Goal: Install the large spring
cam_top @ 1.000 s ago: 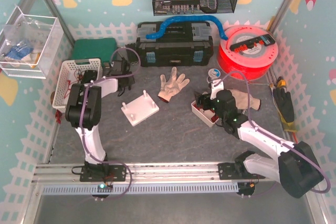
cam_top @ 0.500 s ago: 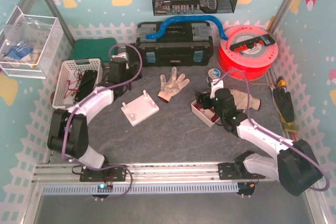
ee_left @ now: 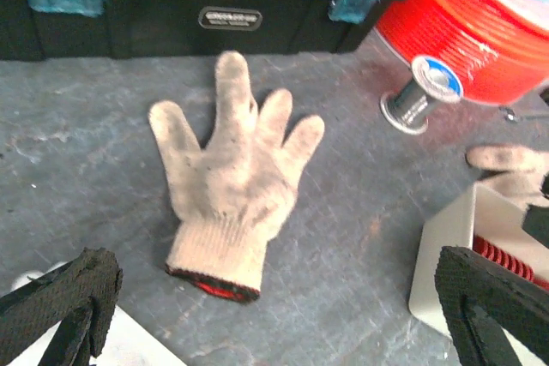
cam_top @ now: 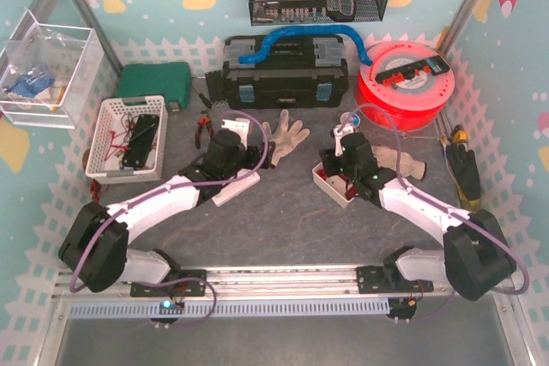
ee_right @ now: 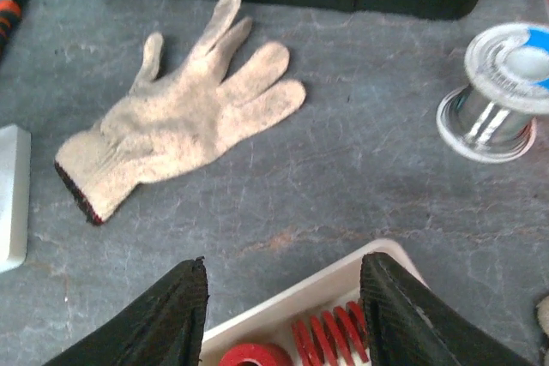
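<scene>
Left tool point(ee_left: 274, 302): released, jaws wide, near glove point(ee_left: 232, 186)
Right tool point(ee_right: 285, 315): jaws parted, grasping nothing, above tray point(ee_right: 287, 297)
Large spring point(ee_right: 330, 332): red, in tray, table point(ee_right: 360, 195) right half

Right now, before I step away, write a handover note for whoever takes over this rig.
Left gripper: open, empty, hovering by the base plate near the glove.
Right gripper: open, poised over the large red spring in the white tray, not gripping it.
Done: spring not yet picked up.
Left: grasp it, carry it to the base plate, seat it.
</scene>
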{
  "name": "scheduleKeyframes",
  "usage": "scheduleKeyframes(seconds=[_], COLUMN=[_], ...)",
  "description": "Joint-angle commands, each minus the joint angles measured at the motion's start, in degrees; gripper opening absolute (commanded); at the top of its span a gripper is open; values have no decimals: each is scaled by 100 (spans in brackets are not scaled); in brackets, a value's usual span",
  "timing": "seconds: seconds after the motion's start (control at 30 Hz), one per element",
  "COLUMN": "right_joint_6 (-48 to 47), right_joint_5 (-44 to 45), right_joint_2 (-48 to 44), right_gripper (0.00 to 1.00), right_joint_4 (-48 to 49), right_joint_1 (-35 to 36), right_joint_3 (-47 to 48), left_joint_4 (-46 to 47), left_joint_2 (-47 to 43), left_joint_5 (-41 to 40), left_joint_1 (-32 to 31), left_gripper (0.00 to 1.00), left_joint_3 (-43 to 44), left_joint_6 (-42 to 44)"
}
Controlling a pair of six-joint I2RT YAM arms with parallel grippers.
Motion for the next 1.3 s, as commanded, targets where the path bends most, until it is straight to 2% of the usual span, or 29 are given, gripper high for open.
scheduleKeyframes(seconds=[0.0, 0.1, 0.33, 0.6, 0.9, 1.1, 1.27], right_joint_6=[-142, -164, -249, -321, -440, -390, -309], right_joint_5=[-237, -220, -510, -412, -566, 10, 412], right_joint_2=[228, 387, 638, 421, 841, 1199, 1111], right_gripper=[52, 53, 53, 50, 51, 50, 46], right_joint_4=[-591, -695, -874, -1045, -969, -1133, -1207], right_joint_1=[34, 28, 21, 27, 16, 7, 1], right_joint_3=[224, 148, 267, 186, 259, 395, 394], left_joint_4=[414, 544, 1152, 1173, 1127, 1111, 1103], left_joint_2=[-48, -158, -657, -760, -833, -909, -901], left_joint_5=[-385, -677, -518, -592, -657, -779, -838], left_joint_1=[-265, -281, -284, -291, -325, -344, -360], left_gripper=[99, 99, 99, 99, 99, 99, 99], left_joint_3=[-201, -340, -877, -937, -936, -981, -975], left_joint_6=[198, 200, 348, 389, 424, 441, 467])
